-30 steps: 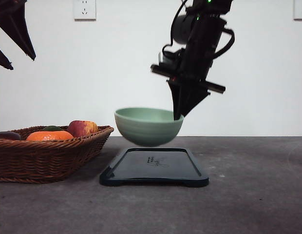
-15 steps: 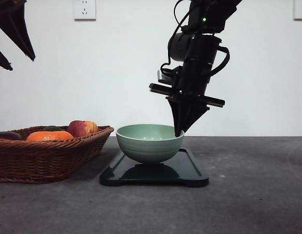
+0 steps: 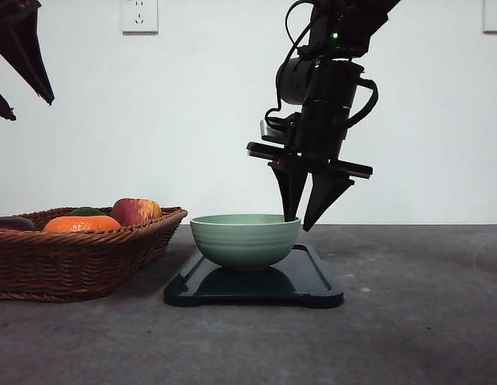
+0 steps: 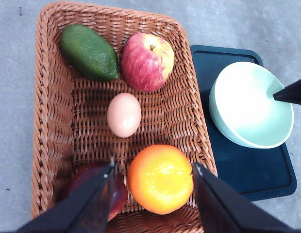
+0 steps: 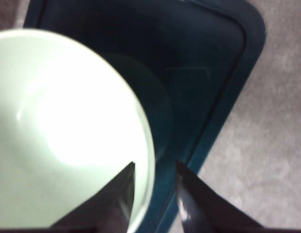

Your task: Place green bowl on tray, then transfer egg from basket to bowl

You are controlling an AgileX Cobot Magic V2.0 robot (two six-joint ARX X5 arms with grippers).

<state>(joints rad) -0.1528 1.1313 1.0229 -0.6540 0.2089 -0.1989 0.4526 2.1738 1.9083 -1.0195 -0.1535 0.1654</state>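
The green bowl [image 3: 244,241] stands upright on the dark tray [image 3: 313,290]. My right gripper [image 3: 301,223] is open at the bowl's right rim, one finger inside and one outside, as the right wrist view shows: gripper [image 5: 155,165], bowl [image 5: 68,126], tray [image 5: 199,73]. The egg [image 4: 124,114] lies in the middle of the wicker basket [image 4: 53,121]. High above that basket my left gripper [image 4: 154,166] hangs open and holds nothing; it shows at the front view's top left [image 3: 30,108]. The bowl [image 4: 251,110] and tray [image 4: 242,165] sit just beside the basket.
Around the egg lie a red-yellow apple [image 4: 147,61], a green avocado [image 4: 89,52], an orange [image 4: 160,178] and a dark red fruit [image 4: 94,187]. In the front view the basket [image 3: 80,257] stands left of the tray. Bare grey tabletop [image 3: 425,321] lies to the right.
The bowl came down from the air onto the tray. My right gripper then opened and let go of its rim. The left arm stayed almost still.
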